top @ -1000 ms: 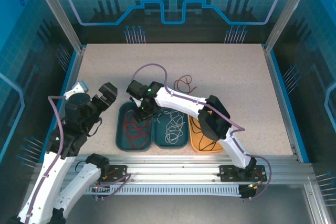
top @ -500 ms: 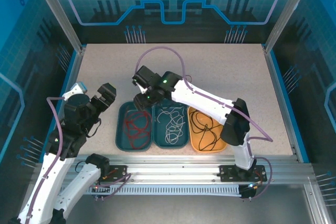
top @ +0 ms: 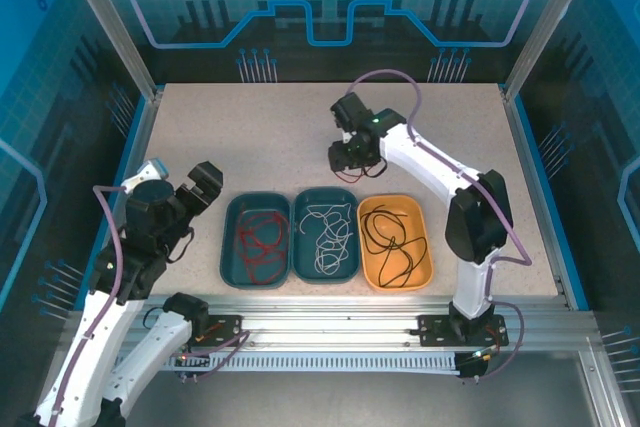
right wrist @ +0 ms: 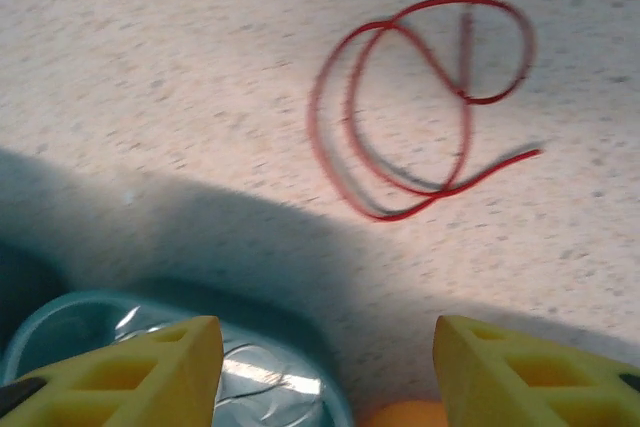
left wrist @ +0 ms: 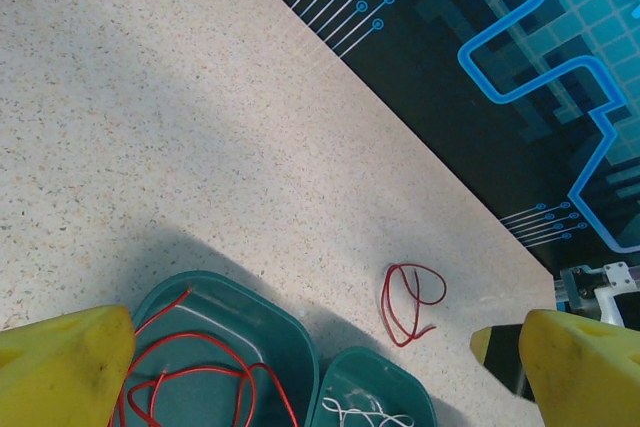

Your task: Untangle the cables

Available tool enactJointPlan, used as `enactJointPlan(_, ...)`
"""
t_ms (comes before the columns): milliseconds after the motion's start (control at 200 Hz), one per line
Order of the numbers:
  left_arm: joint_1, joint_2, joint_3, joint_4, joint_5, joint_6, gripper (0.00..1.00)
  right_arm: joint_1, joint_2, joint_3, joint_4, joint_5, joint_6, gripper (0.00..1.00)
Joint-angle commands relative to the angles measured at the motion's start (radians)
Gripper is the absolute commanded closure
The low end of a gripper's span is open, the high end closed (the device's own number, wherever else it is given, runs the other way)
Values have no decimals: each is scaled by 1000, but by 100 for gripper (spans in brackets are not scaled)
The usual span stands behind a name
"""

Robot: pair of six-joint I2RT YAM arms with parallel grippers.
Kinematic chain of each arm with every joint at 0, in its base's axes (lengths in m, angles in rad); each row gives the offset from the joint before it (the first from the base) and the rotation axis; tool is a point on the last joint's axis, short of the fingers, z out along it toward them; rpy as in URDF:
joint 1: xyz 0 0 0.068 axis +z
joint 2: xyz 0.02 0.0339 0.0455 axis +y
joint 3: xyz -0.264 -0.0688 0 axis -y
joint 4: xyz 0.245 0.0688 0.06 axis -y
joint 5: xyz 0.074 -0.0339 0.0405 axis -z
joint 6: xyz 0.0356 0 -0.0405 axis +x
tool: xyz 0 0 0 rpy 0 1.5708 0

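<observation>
The left gripper (top: 205, 187) hangs over the desk (top: 220, 127) at the left, its fingers spread and holding nothing. Just right of it, red cables (top: 257, 239) lie in the left teal tray (top: 226, 242), and white cables (top: 328, 237) lie in the middle teal tray (top: 325, 193). Beyond that tray, one loose red cable (right wrist: 420, 107) lies coiled on the desk. The right gripper (top: 343, 159) hovers above it, fingers spread, not touching it. Black cables (top: 388, 239) fill the orange tray (top: 428, 257) on the right.
</observation>
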Motion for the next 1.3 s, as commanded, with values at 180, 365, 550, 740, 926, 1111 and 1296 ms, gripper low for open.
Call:
enactJointPlan(180,6,11,-21,1,-13,3,1,-169,155,71,49,-87,-91,39)
enactJointPlan(365,7,28,-21,12,-7,1,1,-216,244,134,65,-157,-113,40)
enactJointPlan(550,7,42,-22,17,-3,-4,1,-243,312,181,85,-192,-121,40)
enactJointPlan(740,8,47,-24,18,-2,-4,1,-258,374,214,104,-217,-122,44)
enactJointPlan(926,9,49,-30,21,-2,-8,1,-260,409,233,138,-255,-131,53)
enactJointPlan(1111,8,55,-38,29,10,-13,1,-259,413,258,145,-264,-139,71)
enactJointPlan(1296,9,61,-38,33,22,-8,1,-258,388,249,161,-264,-148,91)
